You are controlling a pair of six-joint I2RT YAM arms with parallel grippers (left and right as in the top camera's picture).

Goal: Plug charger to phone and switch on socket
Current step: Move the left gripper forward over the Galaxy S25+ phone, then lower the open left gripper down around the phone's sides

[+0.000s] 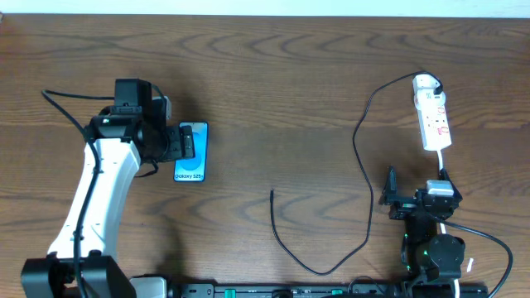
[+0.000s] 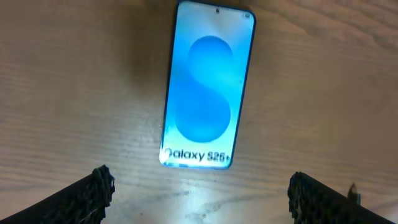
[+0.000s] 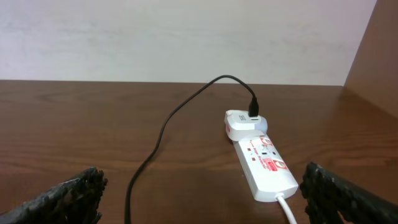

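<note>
Nearest the base: the charger (image 1: pixel 356 141) sags in a slack loop close to the front edge of the table (image 1: pixel 273 99), then runs up the right side.

Right gripper (image 3: pixel 205 208): fingers spread wide, nothing between them. It sits low on the right and faces straight at the socket (image 1: pixel 435 116).

Plug tip (image 1: pixel 272 193): lies loose on bare wood between the two arms, pointing away from the base. It is to the right of the phone (image 2: pixel 208 87) and a little nearer the base, well apart from it. Open wood all round, nothing in the way.

Left gripper (image 2: pixel 202 196): fingers spread wide, empty, poised over the phone's near end, one finger either side of it. How high above, cannot tell.

Phone: flat, screen up, long axis near to far, text end toward the base. Judging by that, the port end faces the base, so the tip must travel left to enter along the phone's length. The left arm is on the phone; both arms are about equally far from the tip.

Socket: far right, long axis near to far with a slight tilt. White cord (image 1: pixel 441 161) leaves its near end; the charger's plug is seated at the far end. Red switches (image 3: pixel 267 158) sit along the top, directly ahead of the right gripper.
</note>
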